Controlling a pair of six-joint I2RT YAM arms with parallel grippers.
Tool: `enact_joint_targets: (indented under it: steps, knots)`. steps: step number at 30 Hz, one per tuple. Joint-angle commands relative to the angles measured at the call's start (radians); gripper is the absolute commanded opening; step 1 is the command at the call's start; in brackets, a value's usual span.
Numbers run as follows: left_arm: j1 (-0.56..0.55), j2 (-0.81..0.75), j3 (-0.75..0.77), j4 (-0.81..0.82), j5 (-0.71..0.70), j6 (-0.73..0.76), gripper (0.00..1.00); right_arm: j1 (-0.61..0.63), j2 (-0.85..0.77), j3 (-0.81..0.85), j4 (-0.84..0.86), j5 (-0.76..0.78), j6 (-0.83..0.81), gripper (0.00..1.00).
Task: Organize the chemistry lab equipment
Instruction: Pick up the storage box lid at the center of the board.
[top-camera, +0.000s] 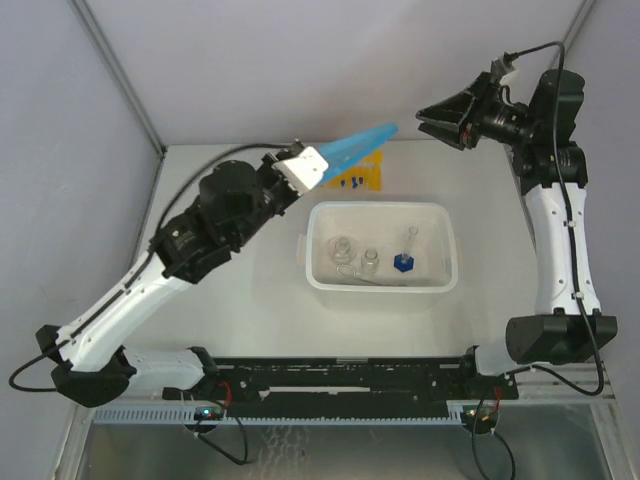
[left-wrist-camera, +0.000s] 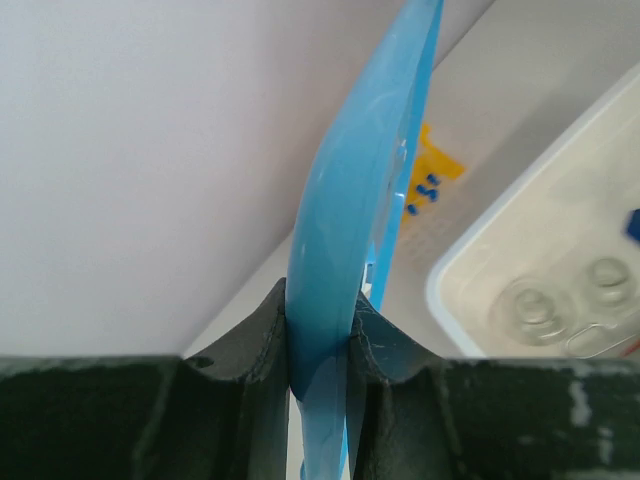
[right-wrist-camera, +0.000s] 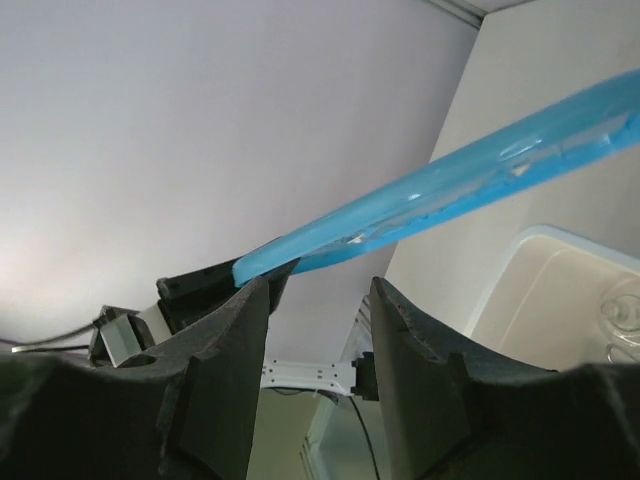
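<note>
The left gripper (left-wrist-camera: 322, 350) is clenched on the near end of the blue lid (left-wrist-camera: 365, 190), its two dark fingers (left-wrist-camera: 262, 345) pressing the lid's edge from either side; the lid rises edge-on away from them, held in the air and tilted; below it, on the table (top-camera: 200, 200), lies the yellow tube rack (top-camera: 366, 178) with small blue-capped tubes (top-camera: 348, 183) on it; to the right of the fingers and lower sits the white tub (top-camera: 445, 240), and inside it lie clear glass vessels (top-camera: 345, 250), a thin metal wire piece (top-camera: 358, 275) and a blue-based item (top-camera: 402, 265). The right gripper (right-wrist-camera: 318, 330) has its jaws parted with nothing between them; it hangs raised above the table's far right, well apart from the tub; in the right wrist view the lid slants across just above its fingertips, without touching them.
</note>
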Motion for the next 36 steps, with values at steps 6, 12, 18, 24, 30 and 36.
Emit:
enact_joint_targets:
  steps: [6, 12, 18, 24, 30, 36]
  knots:
    - [-0.108, -0.056, -0.202, 0.423, -0.408, 0.422, 0.0, 0.023, -0.026, -0.07, -0.042, -0.005, -0.043, 0.45]
    - [-0.166, -0.049, -0.224, 0.513, -0.429, 0.49, 0.0, 0.114, -0.027, -0.19, 0.132, 0.015, 0.078, 0.45]
    - [-0.248, -0.038, -0.251, 0.607, -0.443, 0.57, 0.0, 0.202, 0.033, -0.182, 0.325, 0.03, 0.225, 0.48]
    - [-0.287, -0.058, -0.314, 0.701, -0.458, 0.618, 0.0, 0.173, 0.089, -0.125, 0.508, 0.015, 0.391, 0.49]
    - [-0.326, -0.076, -0.373, 0.805, -0.486, 0.683, 0.0, 0.155, 0.168, 0.0, 0.464, -0.009, 0.397, 0.51]
    - [-0.359, -0.082, -0.421, 0.925, -0.508, 0.759, 0.0, 0.168, 0.209, -0.006, 0.495, -0.019, 0.43, 0.5]
